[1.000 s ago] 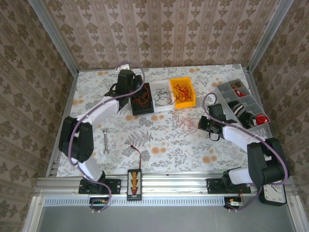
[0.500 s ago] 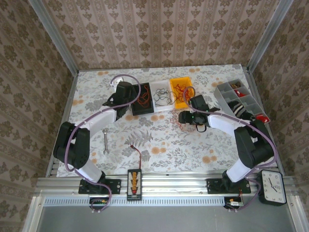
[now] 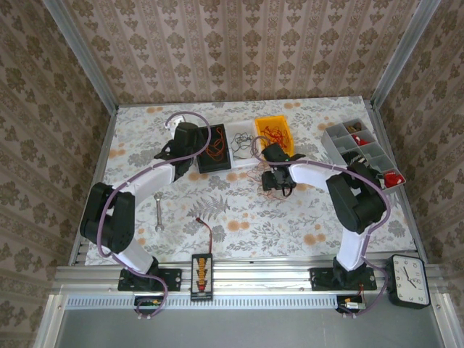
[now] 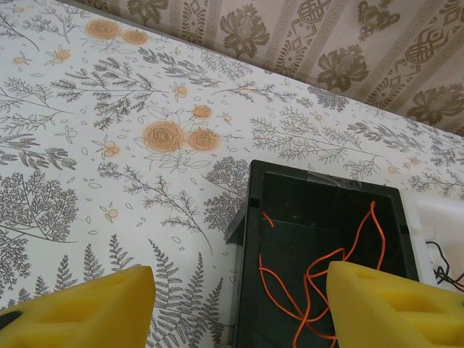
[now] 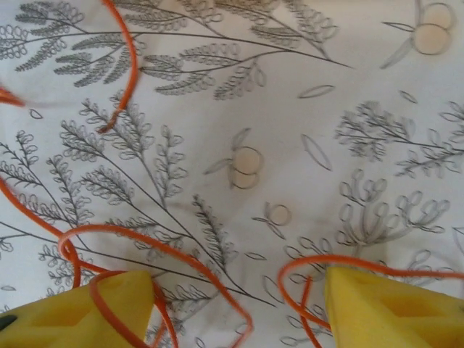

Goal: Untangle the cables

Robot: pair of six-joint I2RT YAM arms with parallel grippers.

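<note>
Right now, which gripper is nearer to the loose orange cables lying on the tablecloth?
Right. The right gripper is directly over the cables, its open fingers either side of their loops. The left gripper is well off to the left, by the black tray.

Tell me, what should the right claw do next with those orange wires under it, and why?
Probably lower the right gripper a little and close it on one loop. Its jaws stand open above the cables, whose orange loops lie loose on the tablecloth between the yellow fingers, not yet gripped.
</note>
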